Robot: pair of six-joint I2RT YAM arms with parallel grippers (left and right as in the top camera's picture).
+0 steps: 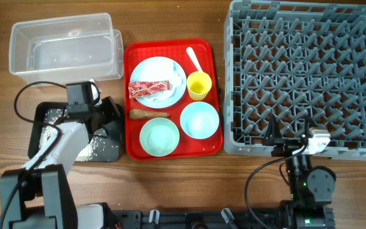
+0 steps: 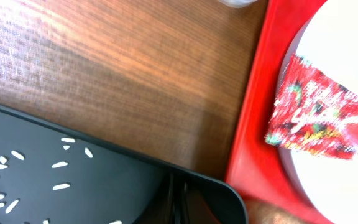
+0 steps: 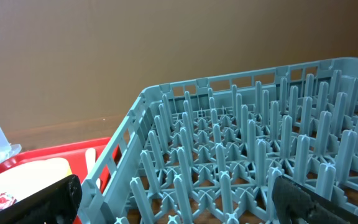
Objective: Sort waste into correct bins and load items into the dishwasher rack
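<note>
The red printed wrapper [image 1: 149,88] lies on the round pale blue plate [image 1: 159,71] on the red serving tray; it also shows in the left wrist view [image 2: 319,121]. White tissue [image 1: 177,84] sits at the plate's right edge. The brown stick [image 1: 149,114], yellow cup [image 1: 199,86], white spoon [image 1: 194,58] and two bowls [image 1: 199,119] [image 1: 159,137] are on the tray too. Rice grains [image 2: 59,165] lie in the black tray [image 1: 108,149]. My left gripper [image 1: 111,114] [image 2: 179,205] looks shut and empty over that tray's right end. My right gripper [image 1: 275,137] [image 3: 179,211] is open at the grey rack's [image 1: 304,76] front edge.
The clear tub [image 1: 62,44] stands at the back left, behind the black tray. The flat red serving tray [image 1: 132,146] lies between the black tray and the rack. Bare wood table [image 2: 135,81] separates the black tray from the red tray.
</note>
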